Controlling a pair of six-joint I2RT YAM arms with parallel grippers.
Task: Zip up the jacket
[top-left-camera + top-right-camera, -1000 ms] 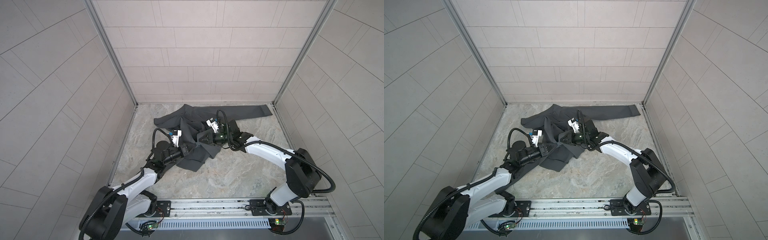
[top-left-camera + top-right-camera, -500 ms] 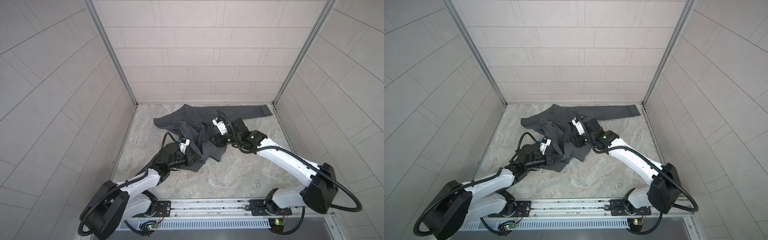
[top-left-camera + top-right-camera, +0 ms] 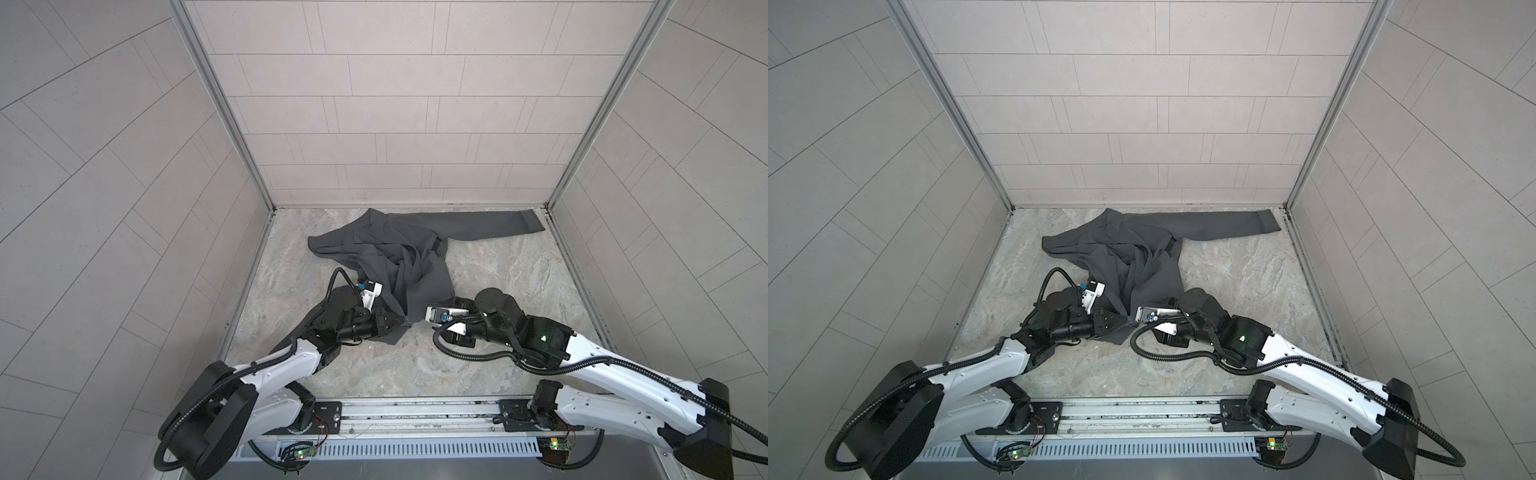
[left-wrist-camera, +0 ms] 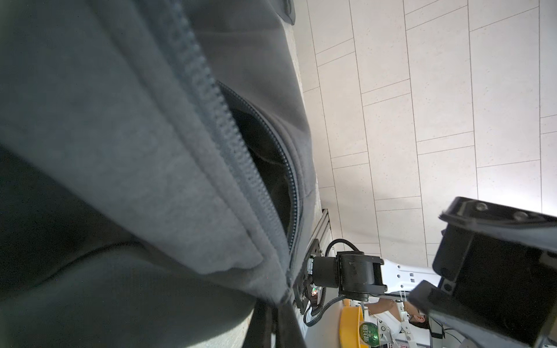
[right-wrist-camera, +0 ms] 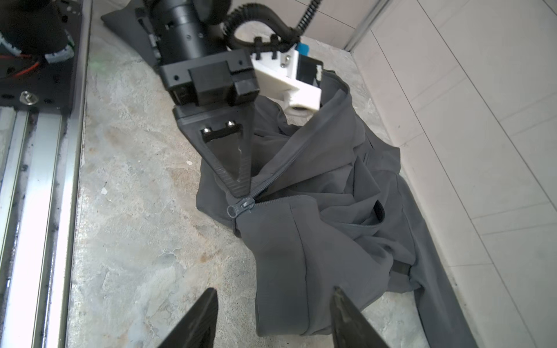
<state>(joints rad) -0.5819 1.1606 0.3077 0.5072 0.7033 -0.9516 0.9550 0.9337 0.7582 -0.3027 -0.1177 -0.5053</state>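
Observation:
The dark grey jacket lies crumpled on the marble floor, one sleeve stretched toward the back right. My left gripper is shut on the jacket's bottom hem right beside the zipper slider. The zipper teeth run apart above the slider, so the front gapes open. My right gripper stands open just short of the hem corner, holding nothing; fabric lies below its fingers. In both top views its fingers hide under the wrist camera.
A metal rail with both arm bases runs along the front edge. Tiled walls close in the left, right and back. Bare marble floor shows right of the jacket and in front of it.
My right gripper let go of the jacket, opened and drew back toward the front right. My left gripper pulled the hem toward the front, dragging the jacket's lower part along.

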